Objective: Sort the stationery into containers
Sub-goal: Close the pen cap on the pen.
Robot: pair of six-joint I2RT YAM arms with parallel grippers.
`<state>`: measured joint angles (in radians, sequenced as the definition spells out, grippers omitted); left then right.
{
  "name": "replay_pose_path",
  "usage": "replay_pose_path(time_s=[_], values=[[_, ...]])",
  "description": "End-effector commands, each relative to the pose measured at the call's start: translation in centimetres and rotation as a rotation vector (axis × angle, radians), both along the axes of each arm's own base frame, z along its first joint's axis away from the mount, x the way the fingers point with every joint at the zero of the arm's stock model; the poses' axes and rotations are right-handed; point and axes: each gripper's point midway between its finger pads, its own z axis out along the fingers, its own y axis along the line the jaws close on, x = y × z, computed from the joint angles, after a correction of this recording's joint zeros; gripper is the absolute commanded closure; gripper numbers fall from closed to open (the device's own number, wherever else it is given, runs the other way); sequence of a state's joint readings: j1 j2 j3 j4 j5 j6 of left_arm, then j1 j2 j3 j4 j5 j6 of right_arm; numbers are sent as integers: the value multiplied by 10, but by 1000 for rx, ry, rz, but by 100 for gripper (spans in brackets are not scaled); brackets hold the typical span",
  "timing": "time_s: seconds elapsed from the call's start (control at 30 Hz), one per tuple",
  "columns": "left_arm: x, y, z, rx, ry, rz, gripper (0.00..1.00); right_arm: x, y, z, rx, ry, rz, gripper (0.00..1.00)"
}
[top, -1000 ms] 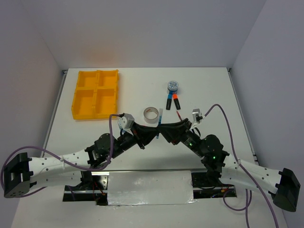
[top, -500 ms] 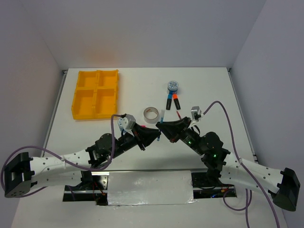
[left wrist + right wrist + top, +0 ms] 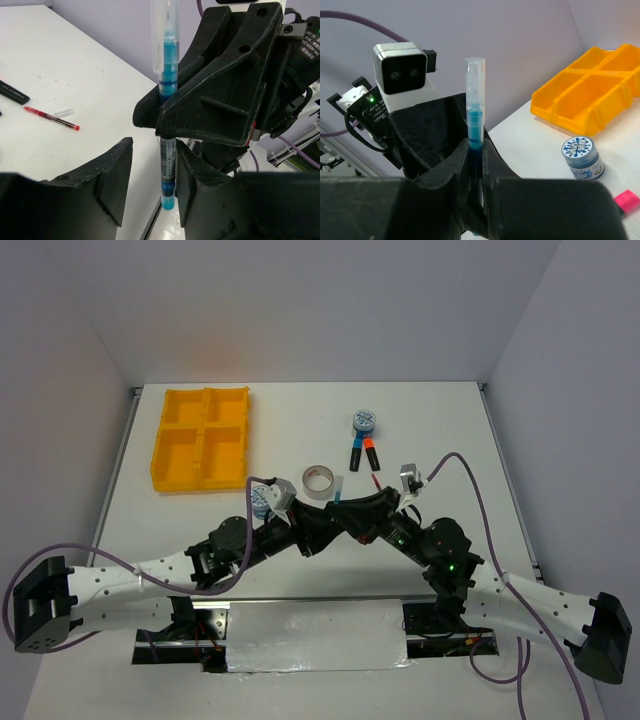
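Observation:
A thin teal pen (image 3: 167,170) stands upright between both grippers above the table's middle (image 3: 337,490). My right gripper (image 3: 476,150) is shut on its barrel, the clear cap (image 3: 475,80) sticking up above the fingers. My left gripper (image 3: 152,175) is open around the pen's lower end; the pen sits close to one finger with a wide gap to the other. The yellow tray (image 3: 200,478) lies at the far left with nothing in its compartments. A silver-grey tape ring (image 3: 320,480), a blue-white lidded jar (image 3: 364,421) and two highlighters (image 3: 355,455) lie beyond the grippers.
A second blue-white lidded jar (image 3: 260,500) sits by the left wrist, also seen in the right wrist view as the jar (image 3: 582,157) near the tray (image 3: 580,105). A red pen (image 3: 50,117) lies on the table. A pink cap (image 3: 626,202) shows at the edge.
My right gripper has closed on the teal pen, and after that the left jaws have parted from it. The left wrist has shifted a little to the right.

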<state>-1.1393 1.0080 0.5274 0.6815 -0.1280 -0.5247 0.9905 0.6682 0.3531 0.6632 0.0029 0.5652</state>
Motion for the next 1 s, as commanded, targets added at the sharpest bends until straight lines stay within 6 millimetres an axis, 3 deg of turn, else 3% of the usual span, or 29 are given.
replay_pose_path(time_s=[0.0, 0.03, 0.13, 0.17, 0.2, 0.33, 0.37, 0.53, 0.77, 0.97], values=[[-2, -2, 32, -78, -59, -18, 54, -9, 0, 22, 54, -42, 36, 100], [-2, -1, 34, -87, -64, -18, 56, -8, 0, 21, 51, -37, 35, 100], [-5, 5, 40, -114, -79, -17, 96, -8, 3, 16, 46, -27, 42, 100], [-5, 5, 41, -116, -81, -17, 100, -8, 4, 14, 45, -24, 48, 100], [-7, 5, 41, -108, -84, -26, 100, -10, 5, 15, 46, -30, 59, 98], [-12, 3, 39, -87, -91, -55, 100, -11, 3, 20, 32, -49, 53, 66], [-13, 4, 35, -80, -90, -61, 100, -12, 0, 29, 39, -69, 43, 59], [-21, 6, 24, -69, -84, -94, 100, -9, -4, 37, 0, -78, 12, 45], [-33, 0, 7, -13, -86, -170, 100, -8, -4, 59, -41, -126, 2, 42], [-38, 4, 7, -14, -103, -190, 100, 2, 3, 60, -75, -80, -19, 46]])
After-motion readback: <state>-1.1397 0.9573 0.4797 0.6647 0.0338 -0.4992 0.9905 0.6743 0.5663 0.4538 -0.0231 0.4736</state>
